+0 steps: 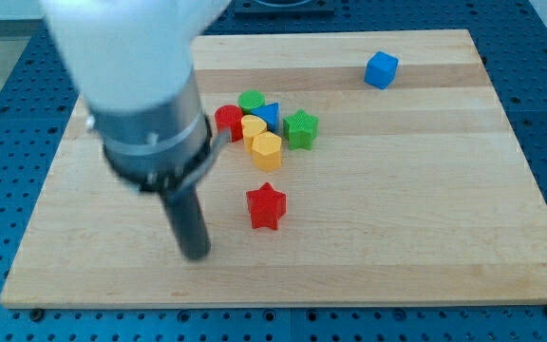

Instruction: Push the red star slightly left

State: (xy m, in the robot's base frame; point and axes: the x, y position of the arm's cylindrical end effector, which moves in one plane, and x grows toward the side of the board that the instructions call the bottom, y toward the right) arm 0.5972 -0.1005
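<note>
The red star (266,206) lies on the wooden board (425,190) a little below the middle. My tip (195,255) rests on the board to the star's left and slightly lower, a short gap away, not touching it. The dark rod rises from the tip into the blurred grey and white arm at the view's upper left.
A cluster sits above the star: a red cylinder (228,121), a green cylinder (251,100), a blue triangle (270,115), a yellow heart (254,127), a yellow hexagon (266,149) and a green star (301,129). A blue cube (382,69) lies at the upper right.
</note>
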